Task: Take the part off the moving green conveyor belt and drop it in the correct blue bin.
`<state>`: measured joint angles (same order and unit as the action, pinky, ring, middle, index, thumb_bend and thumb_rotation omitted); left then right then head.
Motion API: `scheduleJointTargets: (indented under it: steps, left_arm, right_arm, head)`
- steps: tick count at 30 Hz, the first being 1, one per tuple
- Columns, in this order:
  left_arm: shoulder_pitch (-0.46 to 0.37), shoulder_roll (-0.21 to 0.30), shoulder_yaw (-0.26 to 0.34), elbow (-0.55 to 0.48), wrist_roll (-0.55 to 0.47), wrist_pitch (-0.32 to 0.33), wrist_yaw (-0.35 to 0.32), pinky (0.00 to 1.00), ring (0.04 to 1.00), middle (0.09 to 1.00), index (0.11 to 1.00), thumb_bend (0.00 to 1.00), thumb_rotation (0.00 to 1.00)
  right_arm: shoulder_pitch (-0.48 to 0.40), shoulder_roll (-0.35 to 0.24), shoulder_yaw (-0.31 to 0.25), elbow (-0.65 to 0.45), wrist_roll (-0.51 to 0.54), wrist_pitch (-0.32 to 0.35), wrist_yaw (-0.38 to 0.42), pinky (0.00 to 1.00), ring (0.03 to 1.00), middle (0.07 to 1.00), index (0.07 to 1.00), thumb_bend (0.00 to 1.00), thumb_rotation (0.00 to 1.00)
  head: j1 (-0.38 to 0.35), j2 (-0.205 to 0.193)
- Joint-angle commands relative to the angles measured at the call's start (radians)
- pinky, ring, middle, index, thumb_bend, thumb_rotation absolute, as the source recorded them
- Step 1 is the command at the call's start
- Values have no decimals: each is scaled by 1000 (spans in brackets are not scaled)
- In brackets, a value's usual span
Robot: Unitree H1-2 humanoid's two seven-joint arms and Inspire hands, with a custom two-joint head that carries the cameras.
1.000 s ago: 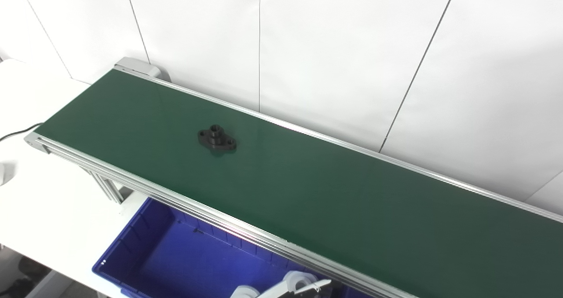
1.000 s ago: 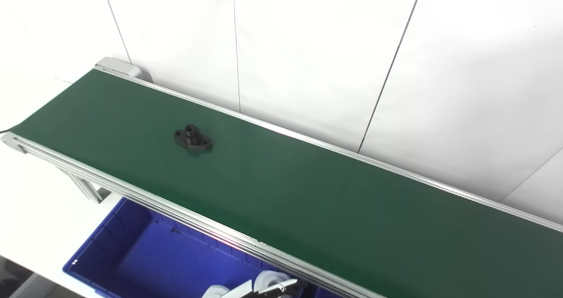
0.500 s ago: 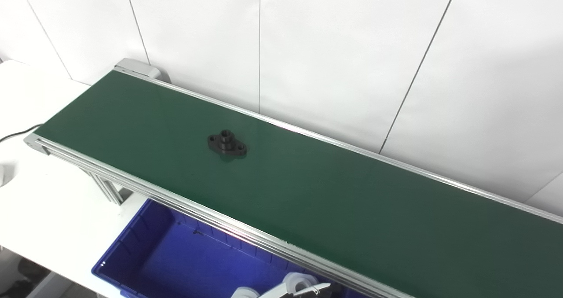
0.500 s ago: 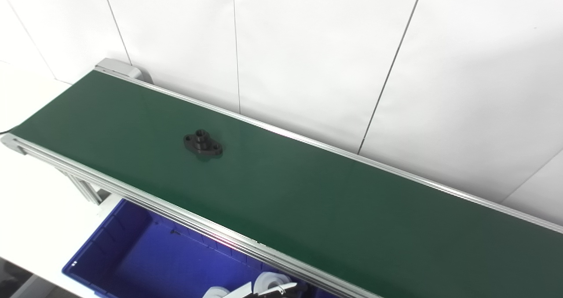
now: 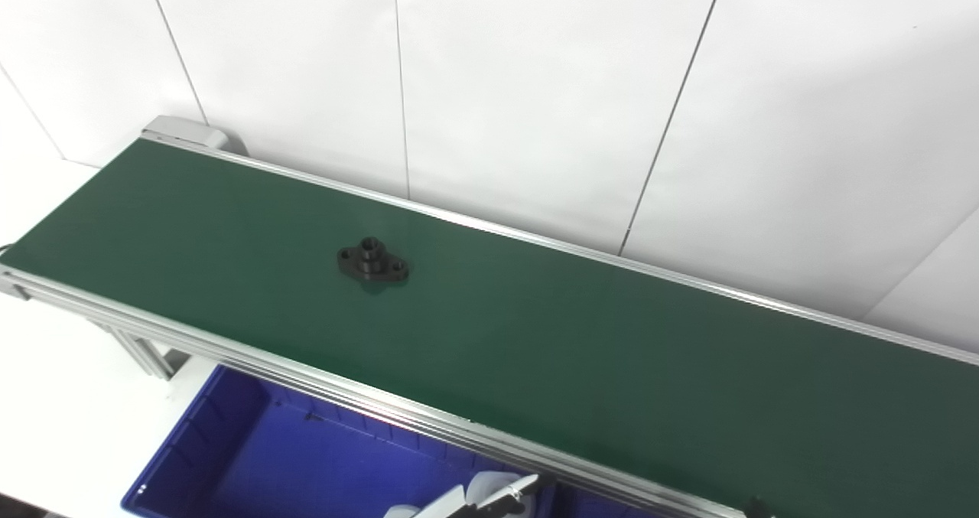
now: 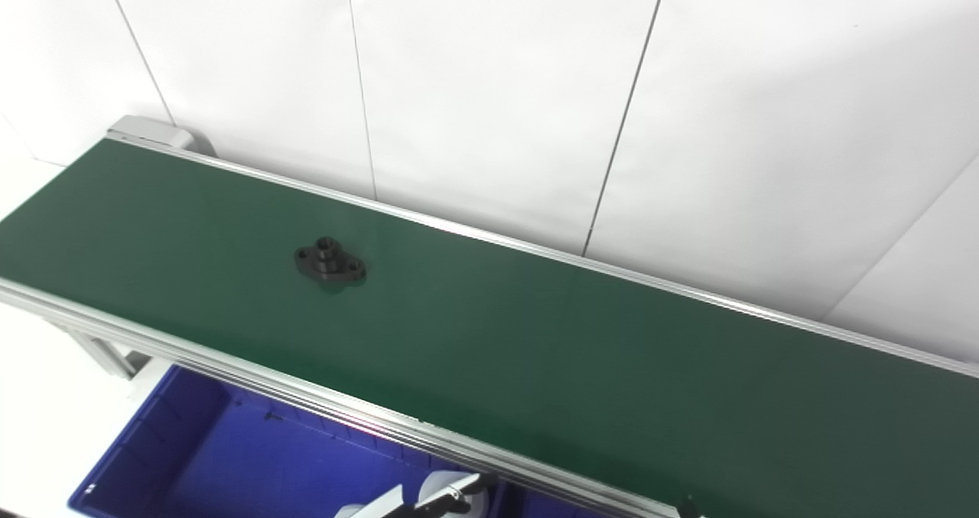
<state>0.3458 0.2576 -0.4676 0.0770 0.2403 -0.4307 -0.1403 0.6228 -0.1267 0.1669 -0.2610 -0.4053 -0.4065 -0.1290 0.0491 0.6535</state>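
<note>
Left eye view: a black, rigid two-holed flange part (image 5: 372,261) with a raised central hub is seen lying flat mid-way across the green conveyor belt (image 5: 574,342), judged light, best pinched at the hub; right eye view: only white tips (image 6: 451,492) of a hand are glimpsed over the blue plastic bin (image 6: 191,457), its opening not discernible.

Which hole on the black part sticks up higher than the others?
The middle hole of the black flange part: it sits atop the raised round hub, while the left end hole and right end hole lie low in the flat flange.
</note>
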Motion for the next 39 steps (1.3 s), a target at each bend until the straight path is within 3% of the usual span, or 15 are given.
scheduleJointTargets:
  steps: [1,9,15,23,30,39]
  left_arm:
    - [7,-1,10,-40,-13,-29,-9,931,1000,1000,994,916,408]
    - [2,5,29,-47,-37,-34,-38,934,1000,1000,1000,918,404]
    - [6,13,49,-66,-61,-33,-59,950,1000,1000,1000,930,408]
    - [21,56,88,-100,-122,-21,-111,998,1000,1000,1000,913,423]
    - [23,85,119,-108,-163,-29,-148,1000,1000,1000,1000,898,442]
    - [18,112,142,-98,-226,-34,-200,984,1000,1000,1000,897,418]
  right_arm:
    - [5,13,-17,-60,5,-38,-19,776,900,952,1000,865,535]
    - [-67,45,-61,-137,11,12,0,765,882,940,969,933,538]
    - [-127,53,-66,-182,19,62,39,807,886,933,968,883,548]
    - [-239,107,-59,-263,-29,211,98,801,898,918,953,841,534]
    - [-348,143,-38,-271,-103,323,145,806,858,880,931,802,497]
    - [-444,179,-21,-215,-175,396,145,738,818,856,915,818,498]
  head:
    - [-21,10]
    - [-81,48]
    - [-153,98]
    - [-248,160]
    - [-301,181]
    - [-317,183]
